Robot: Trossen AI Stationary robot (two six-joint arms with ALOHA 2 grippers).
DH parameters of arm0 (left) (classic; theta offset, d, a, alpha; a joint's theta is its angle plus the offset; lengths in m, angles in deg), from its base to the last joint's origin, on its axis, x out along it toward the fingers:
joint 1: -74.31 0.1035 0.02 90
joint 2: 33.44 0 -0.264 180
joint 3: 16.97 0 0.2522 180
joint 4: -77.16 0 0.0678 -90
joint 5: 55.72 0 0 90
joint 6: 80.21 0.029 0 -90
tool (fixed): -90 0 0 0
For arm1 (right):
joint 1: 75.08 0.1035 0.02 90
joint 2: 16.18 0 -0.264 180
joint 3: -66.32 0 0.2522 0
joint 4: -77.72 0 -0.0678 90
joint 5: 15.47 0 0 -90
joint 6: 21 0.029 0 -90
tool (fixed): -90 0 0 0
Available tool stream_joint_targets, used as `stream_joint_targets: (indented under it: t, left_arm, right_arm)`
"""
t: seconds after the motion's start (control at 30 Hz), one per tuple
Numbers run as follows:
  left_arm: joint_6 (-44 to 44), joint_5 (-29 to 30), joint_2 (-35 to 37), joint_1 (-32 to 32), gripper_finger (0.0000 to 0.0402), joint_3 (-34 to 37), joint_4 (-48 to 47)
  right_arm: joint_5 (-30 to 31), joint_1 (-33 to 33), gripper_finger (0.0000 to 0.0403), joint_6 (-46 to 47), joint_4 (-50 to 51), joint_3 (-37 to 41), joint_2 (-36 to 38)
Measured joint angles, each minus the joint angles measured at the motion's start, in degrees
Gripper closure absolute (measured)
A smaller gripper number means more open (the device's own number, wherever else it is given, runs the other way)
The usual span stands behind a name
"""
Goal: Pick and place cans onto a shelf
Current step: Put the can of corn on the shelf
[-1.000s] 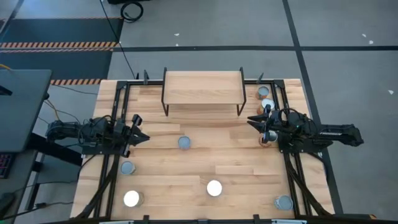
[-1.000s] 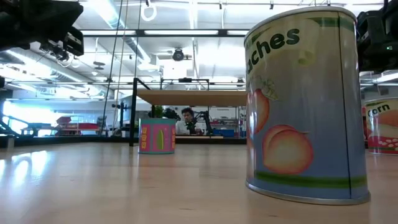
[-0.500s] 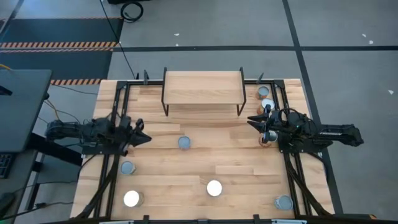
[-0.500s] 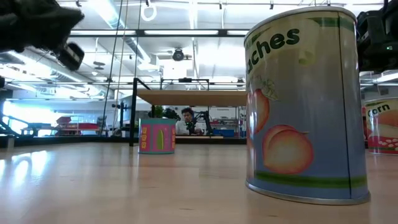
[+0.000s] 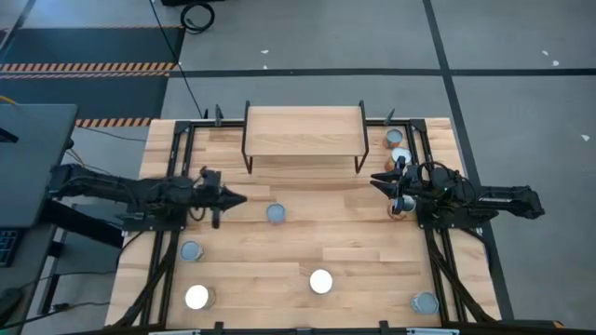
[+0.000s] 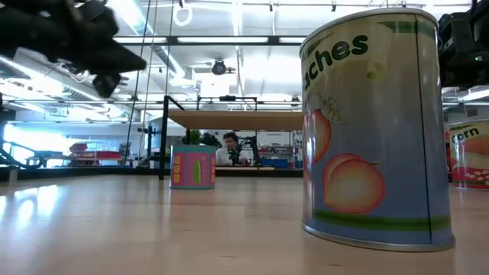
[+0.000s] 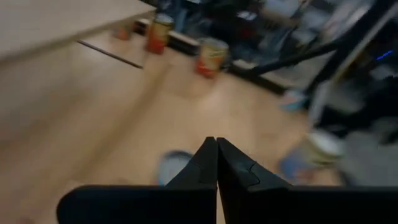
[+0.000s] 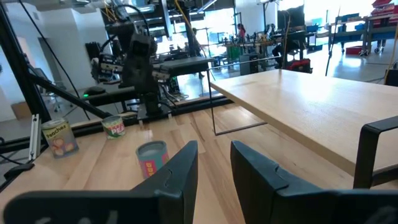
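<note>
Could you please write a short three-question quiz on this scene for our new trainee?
1. True or false: a can already stands on the shelf.
2. Which gripper has its fingers pressed shut: A) the left gripper, B) the right gripper?
3. Fill in: the can nearest ahead of the left gripper is the pink-labelled can, which stands on the ____.

Key: 1. False, the shelf's top is bare. 2. A; the right gripper's fingers are parted. 3. table.

Peach can [image 6: 372,126]: "ches"; another [image 6: 470,156]: "orn".
</note>
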Motion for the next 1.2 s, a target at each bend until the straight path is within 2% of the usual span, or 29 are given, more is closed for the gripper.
stream_joint_targets:
  t: [0.1, 0.23, 0.4, 0.5, 0.6, 0.7, 0.87, 1.2]
  left_arm:
    - [3.2, 1.8, -8.7, 0.0, 0.0393, -6.2, -1.5]
    - [2.8, 2.5, -19.1, 0.0, 0.0342, -17.3, -11.8]
    - [4.0, -0.3, -29.2, 0.0, 0.0225, -32.2, -28.9]
    - [6.8, -1.7, -34.3, -0.2, 0.0143, -39.1, -35.6]
    - [9.2, -3.5, -38.7, -0.4, 0.0073, -43.6, -38.8]
    - [12.4, -5.2, -42.7, -0.4, 0.0031, -44.6, -40.5]
    - [17.3, -6.5, -48.1, -0.1, 0.0015, -44.6, -44.0]
    - [24.1, -6.0, -57.7, 3.2, 0.0015, -44.6, -42.8]
  right_arm:
    - [0.0, 0.0, 0.0300, 0.0, 0.0, 0.0, 0.0]
    - [0.0, 0.0, 0.0300, 0.0, 0.0, 0.0, 0.0]
    - [0.0, 0.0, 0.0300, 0.0, 0.0, 0.0, 0.0]
    - [0.0, 0.0, 0.0300, 0.0, 0.0, 0.0, 0.0]
    - [0.0, 0.0, 0.0300, 0.0, 0.0, 0.0, 0.0]
    - [0.0, 0.0, 0.0300, 0.0, 0.0, 0.0, 0.0]
    - [0.0, 0.0, 0.0300, 0.0, -0.1, 0.0, 0.0]
    - [0.0, 0.0, 0.0300, 0.0, -0.2, 0.0, 0.0]
